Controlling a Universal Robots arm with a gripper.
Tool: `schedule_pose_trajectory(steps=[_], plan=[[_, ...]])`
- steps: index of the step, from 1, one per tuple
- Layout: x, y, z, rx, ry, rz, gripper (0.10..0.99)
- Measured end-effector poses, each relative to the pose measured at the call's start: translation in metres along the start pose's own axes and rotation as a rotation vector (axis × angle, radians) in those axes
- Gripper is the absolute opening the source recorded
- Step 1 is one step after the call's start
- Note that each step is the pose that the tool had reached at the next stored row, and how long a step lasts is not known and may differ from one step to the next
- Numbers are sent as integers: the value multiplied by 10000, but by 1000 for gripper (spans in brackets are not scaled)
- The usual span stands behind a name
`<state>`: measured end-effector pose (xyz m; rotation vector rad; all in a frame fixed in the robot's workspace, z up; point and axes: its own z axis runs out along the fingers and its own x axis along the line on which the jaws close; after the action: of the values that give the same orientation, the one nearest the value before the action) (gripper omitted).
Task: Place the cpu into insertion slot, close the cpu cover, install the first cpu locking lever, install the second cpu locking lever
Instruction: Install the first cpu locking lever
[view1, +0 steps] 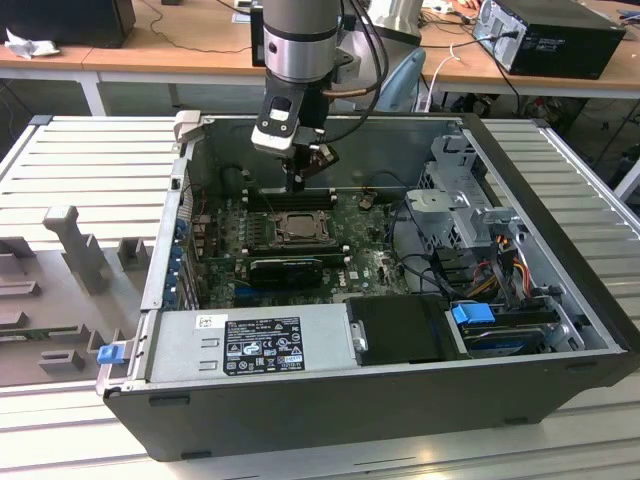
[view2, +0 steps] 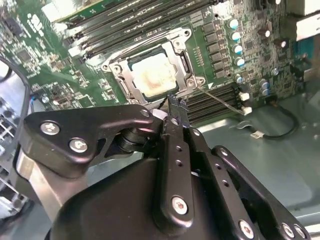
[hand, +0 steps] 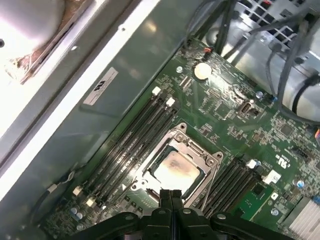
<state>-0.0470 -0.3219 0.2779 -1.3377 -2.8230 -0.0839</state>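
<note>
The cpu (view2: 152, 75) lies flat in the insertion slot on the green motherboard, its pale metal top smeared with paste. The slot's contacts are hidden under it. The cpu cover (view2: 120, 82), a dull silver frame, is down around the chip, also seen in the first wrist view as the cpu (hand: 175, 167) and cover (hand: 192, 147). A thin lever rod (view2: 220, 100) sticks out from one socket corner over the memory slots. My gripper (hand: 170, 194) hangs just above the socket's edge with its black fingers shut together and nothing held. In the exterior view the gripper (view1: 296, 182) is over the cpu (view1: 297, 228).
The board sits deep in an open computer case (view1: 330, 400) with tall walls. Black memory slots (hand: 132, 135) flank the socket on both sides. A memory module stands near the socket, cables (view1: 420, 230) and a drive cage (view1: 460, 190) at the exterior view's right.
</note>
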Motion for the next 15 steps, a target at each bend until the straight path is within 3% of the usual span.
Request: schedule_pose_trajectory(steps=[4,9,11,15], plan=[[0,0,2,42,47,-1136,106],[-1,0,8,81,91,-2176,106],[-1,0,13,102,113,-2879,106],[-2,0,22,81,90,-3321,106]])
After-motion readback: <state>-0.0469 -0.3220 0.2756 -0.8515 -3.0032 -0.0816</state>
